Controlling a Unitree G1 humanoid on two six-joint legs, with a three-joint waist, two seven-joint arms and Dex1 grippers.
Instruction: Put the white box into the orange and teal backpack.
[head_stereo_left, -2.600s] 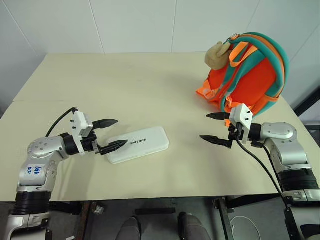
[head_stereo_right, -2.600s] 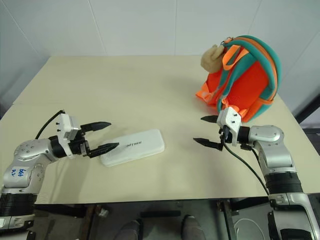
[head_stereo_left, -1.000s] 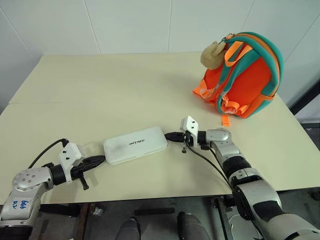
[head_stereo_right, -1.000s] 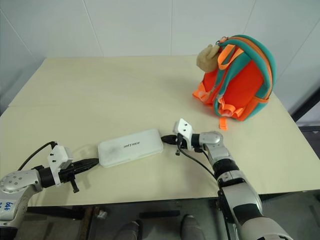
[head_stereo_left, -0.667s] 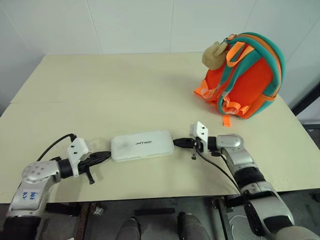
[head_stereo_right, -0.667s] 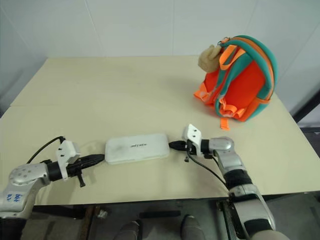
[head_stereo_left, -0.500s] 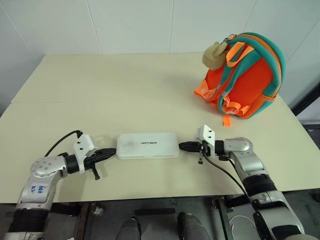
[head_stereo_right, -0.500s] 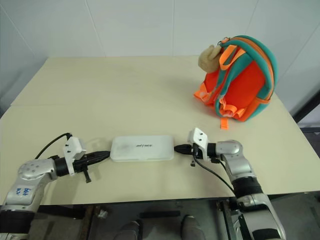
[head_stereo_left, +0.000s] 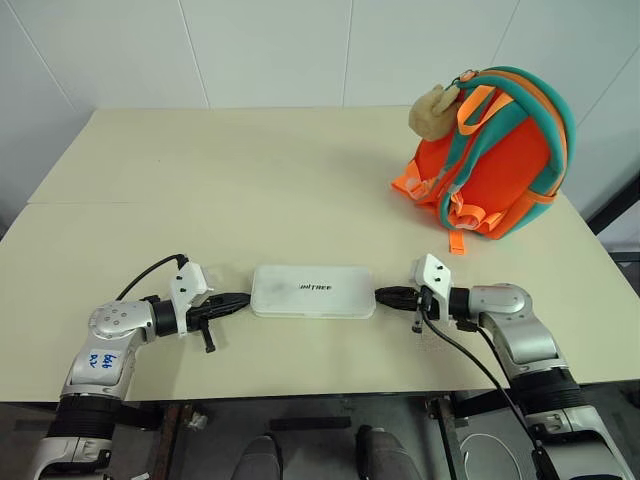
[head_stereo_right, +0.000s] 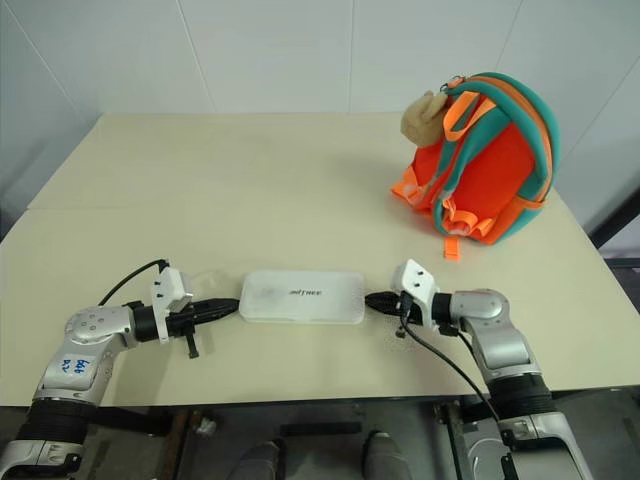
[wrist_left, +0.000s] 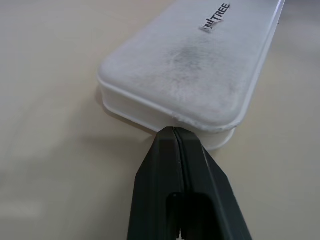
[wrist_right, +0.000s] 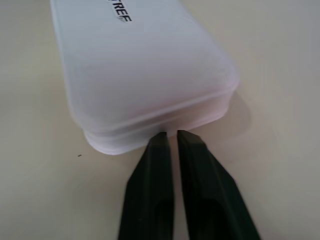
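White box (head_stereo_left: 313, 291) is lying flat on the worktop (head_stereo_left: 250, 190), sandwiched lengthwise between the two tools, one at each short end. Left tool (head_stereo_left: 240, 298) has its fingers pressed fully together with the tip right at the box's end edge. Right tool (head_stereo_left: 385, 294) looks almost closed, just a thin slit between its fingers, tip at or touching the opposite end. Neither is actually gripping anything, they're just poking at the ends.

My read is it's still the pickup stage: squaring the box up, or getting ready to squeeze it end to end. Next move probably needs both tools pushing inward evenly so the box lifts without popping out, or one of them opening up to pinch an edge properly. It's a slick, rounded case, so slipping seems likely.

Orange and teal backpack (head_stereo_left: 495, 150) stands upright well beyond the right tool, far side of the worktop, with its plush charm (head_stereo_left: 433, 110) hanging off the top. I can't tell if the zipper's open. Nothing sits between box and backpack.
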